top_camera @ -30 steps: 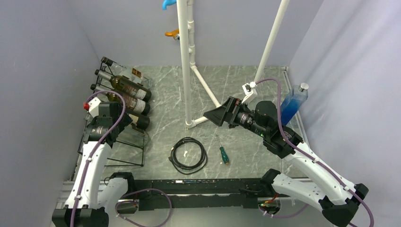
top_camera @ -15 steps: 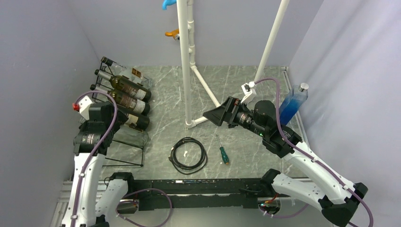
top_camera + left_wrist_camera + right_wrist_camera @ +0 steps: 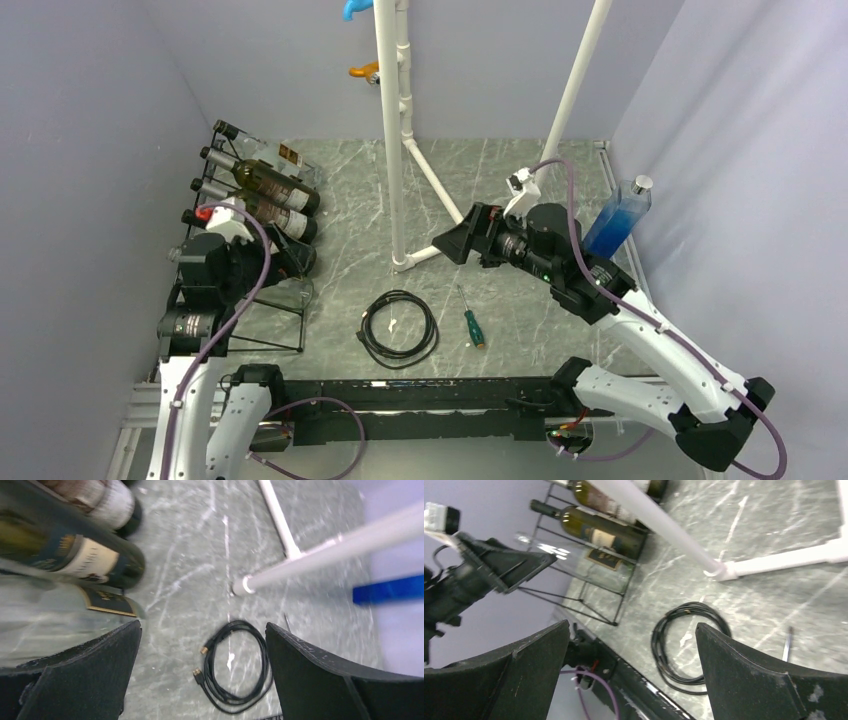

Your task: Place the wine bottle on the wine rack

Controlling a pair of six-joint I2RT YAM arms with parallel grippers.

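At left, wine rack (image 3: 302, 328): wine bottles (image 3: 275, 183) lying on its tiers
Left gripper (image 3: 202, 625): jaws apart, empty, beside rack
Right gripper (image 3: 632, 625): jaws apart, empty, above table (image 3: 520, 330)

one high view, two wrist views
the top view looks steeply down from high behind the near edge, taking in the whole table (image 3: 500, 170). the left wrist view sits low and close, facing right; the right wrist view faces left toward the wine rack (image 3: 623, 600). all three share the coiled cable (image 3: 364, 335) and white pipe frame (image 3: 391, 130).
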